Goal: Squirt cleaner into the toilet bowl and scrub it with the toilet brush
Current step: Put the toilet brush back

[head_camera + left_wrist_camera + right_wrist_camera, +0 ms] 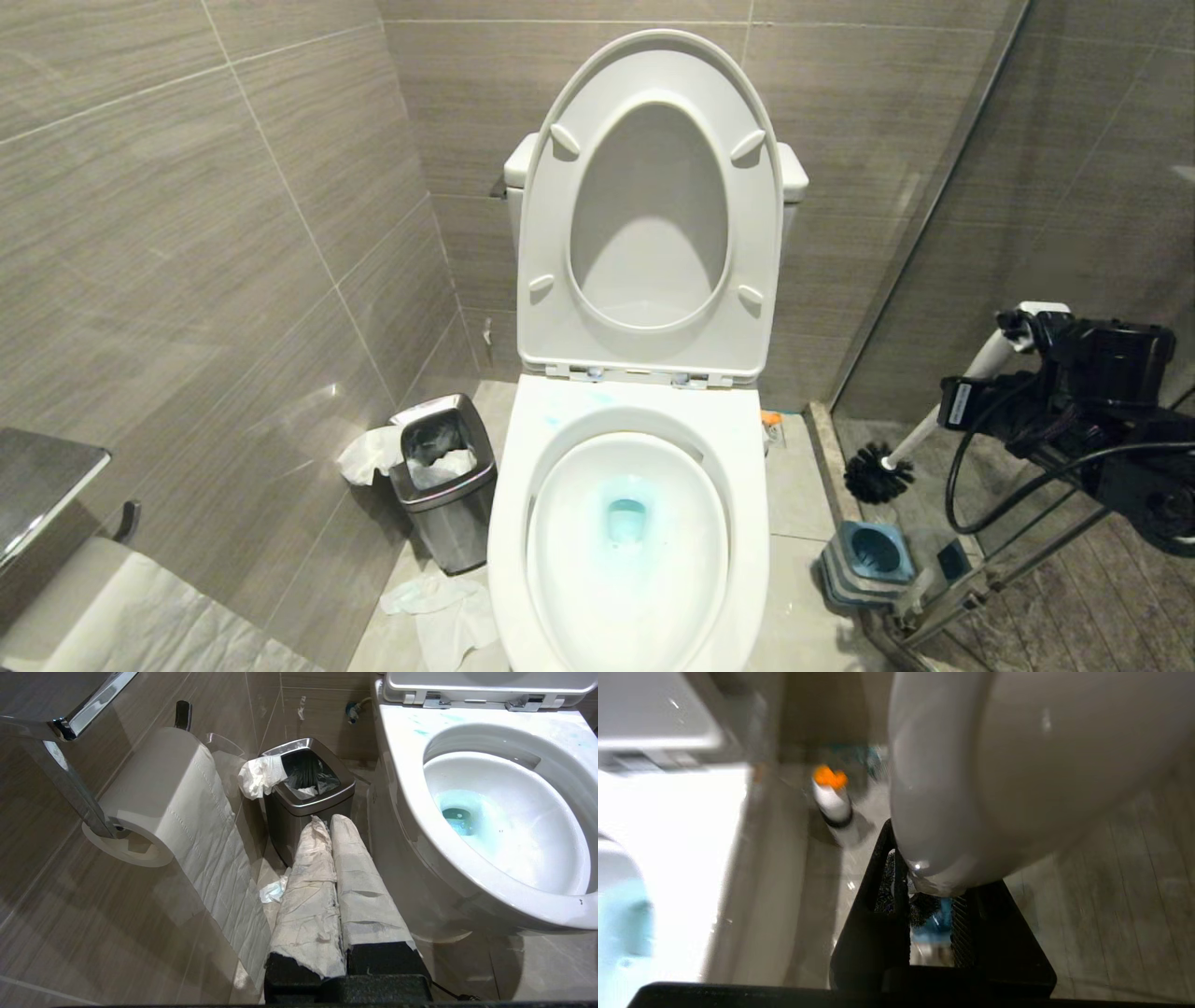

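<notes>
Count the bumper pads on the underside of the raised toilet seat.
4 small white plastic bumper pads on the raised white oval seat: upper left, upper right, lower left and lower right, nearer the hinges. None appears hidden.

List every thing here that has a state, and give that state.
toilet seat and lid: raised, leaning against the tank.
toilet bowl: open, its water tinted blue by cleaner.
toilet brush: lifted out, held above its holder, head down.
brush holder: on the floor, empty.
bin: lid open, paper hanging over its edge.
right gripper: shut on the brush handle.
left gripper: shut, empty, paper-wrapped.
</notes>
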Controlling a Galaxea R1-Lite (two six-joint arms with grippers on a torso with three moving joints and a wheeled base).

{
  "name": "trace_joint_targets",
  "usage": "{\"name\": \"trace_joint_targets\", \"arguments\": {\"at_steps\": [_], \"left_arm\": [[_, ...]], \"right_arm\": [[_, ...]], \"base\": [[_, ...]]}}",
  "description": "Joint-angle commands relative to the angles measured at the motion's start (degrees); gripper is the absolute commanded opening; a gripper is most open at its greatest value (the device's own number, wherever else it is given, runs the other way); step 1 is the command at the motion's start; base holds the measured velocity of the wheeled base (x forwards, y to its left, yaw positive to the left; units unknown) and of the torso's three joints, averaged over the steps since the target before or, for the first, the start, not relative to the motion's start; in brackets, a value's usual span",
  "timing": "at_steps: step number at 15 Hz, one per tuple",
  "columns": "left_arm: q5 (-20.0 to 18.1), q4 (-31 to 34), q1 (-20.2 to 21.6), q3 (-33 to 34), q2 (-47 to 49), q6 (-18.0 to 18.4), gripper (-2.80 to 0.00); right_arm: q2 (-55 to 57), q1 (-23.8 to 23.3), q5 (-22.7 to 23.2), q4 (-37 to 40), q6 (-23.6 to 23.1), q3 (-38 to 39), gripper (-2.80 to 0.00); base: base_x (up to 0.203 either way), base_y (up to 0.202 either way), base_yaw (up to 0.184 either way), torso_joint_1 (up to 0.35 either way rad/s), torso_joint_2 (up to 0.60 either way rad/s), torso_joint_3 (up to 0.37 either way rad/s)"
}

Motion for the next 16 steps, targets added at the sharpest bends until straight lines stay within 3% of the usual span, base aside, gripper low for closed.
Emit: {"name": "trace_joint_targets", "arguments": {"at_steps": [1, 5, 9, 16], "left_arm": [[0.0, 0.0, 0.0, 0.1, 0.0, -0.1, -2.80], [0.0, 0.0, 0.0, 0.1, 0.0, 0.0, -2.80], [0.0, 0.0, 0.0, 0.1, 0.0, -0.1, -2.80], [0.0, 0.0, 0.0, 0.1, 0.0, 0.0, -2.80]], "right_arm": [[5.7, -2.3, -0.2, -0.6, 0.1, 0.7, -2.80], [10.7, -5.0, -0.2, -1.2, 0.1, 0.1, -2.80], [17.5, -6.9, -0.5, -10.4, -0.4, 0.5, -2.80], [23.6, -7.3, -0.2, -11.5, 0.0, -3.8, -2.80]], "base": [[0.000, 0.000, 0.000, 0.000, 0.00, 0.000], [0.000, 0.000, 0.000, 0.000, 0.00, 0.000], [0.000, 0.000, 0.000, 0.000, 0.00, 0.000], [0.000, 0.000, 0.000, 0.000, 0.00, 0.000]]}}
